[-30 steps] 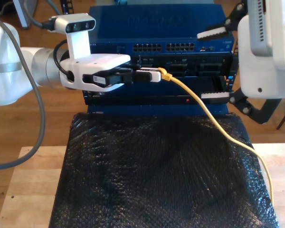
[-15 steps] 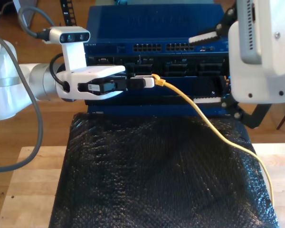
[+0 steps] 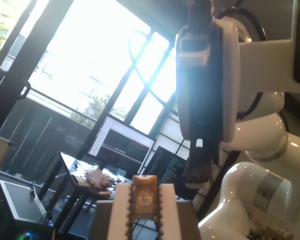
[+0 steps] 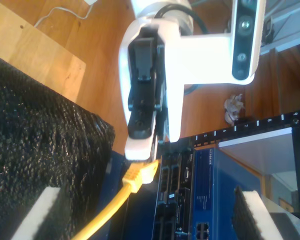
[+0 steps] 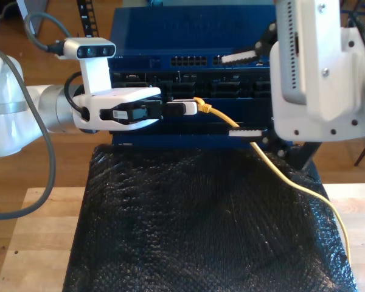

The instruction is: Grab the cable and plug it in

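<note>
Blue rack equipment (image 5: 194, 27) stands behind the black padded mat (image 5: 188, 231) on the wooden table (image 5: 36, 231). My first gripper (image 5: 191, 107) is clamped on the plug (image 5: 201, 104) of the cable (image 5: 280, 173), level with the rack's front ports, having slid toward the exterior view's left over the last second. My second gripper (image 5: 243, 94), jaws spread wide and holding nothing, has swung in from the exterior view's right and now brackets the cable just behind the plug. The cable trails down over the mat's far corner and along its edge at the exterior view's right. You may judge this the setup for a second grasp before insertion; nothing is plugged in yet.
</note>
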